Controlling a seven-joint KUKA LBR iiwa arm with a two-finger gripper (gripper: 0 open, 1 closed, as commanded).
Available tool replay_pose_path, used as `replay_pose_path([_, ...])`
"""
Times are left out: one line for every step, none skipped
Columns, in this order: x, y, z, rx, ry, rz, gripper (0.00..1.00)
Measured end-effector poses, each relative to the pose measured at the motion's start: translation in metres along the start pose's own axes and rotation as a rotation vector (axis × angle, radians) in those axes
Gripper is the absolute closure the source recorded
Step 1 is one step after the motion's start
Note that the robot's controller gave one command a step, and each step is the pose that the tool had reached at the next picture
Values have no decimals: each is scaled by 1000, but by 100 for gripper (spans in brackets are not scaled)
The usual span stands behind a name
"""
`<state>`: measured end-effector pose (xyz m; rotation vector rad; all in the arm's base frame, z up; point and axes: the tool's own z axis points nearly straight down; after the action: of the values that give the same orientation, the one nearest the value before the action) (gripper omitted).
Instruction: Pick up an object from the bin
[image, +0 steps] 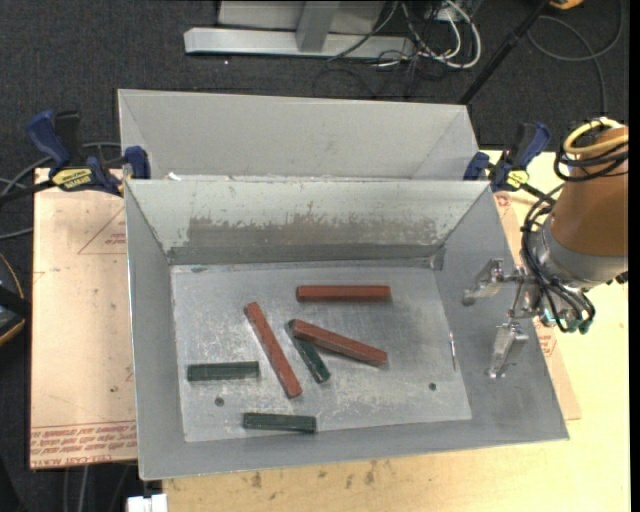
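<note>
Currently your gripper (497, 320) hangs over the right wall of the bin (300, 230), fingers spread wide and empty. The nearest thing, a red-brown bar (340, 342), lies near the floor's middle, its long axis slanting back-left to front-right.

from my end i see dark carpet (60, 50) behind the bin (300, 130), and on it, beyond the far wall, a flat grey metal base (270, 42) with a pale upright post (320, 15) rising from it. a tangle of black and white cables (440, 30) lies just right of that base, reaching its right end, and a thin black pole (505, 45) slants across the carpet at the far right, well apart from the base.
</note>
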<state>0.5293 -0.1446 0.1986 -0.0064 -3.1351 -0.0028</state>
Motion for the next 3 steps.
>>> replay_pose_path([-2, 1, -4, 1, -7, -4, 0])
replay_pose_path([-17, 29, 49, 3, -15, 14, 0])
replay_pose_path([20, 43, 109, 1, -11, -15, 0])
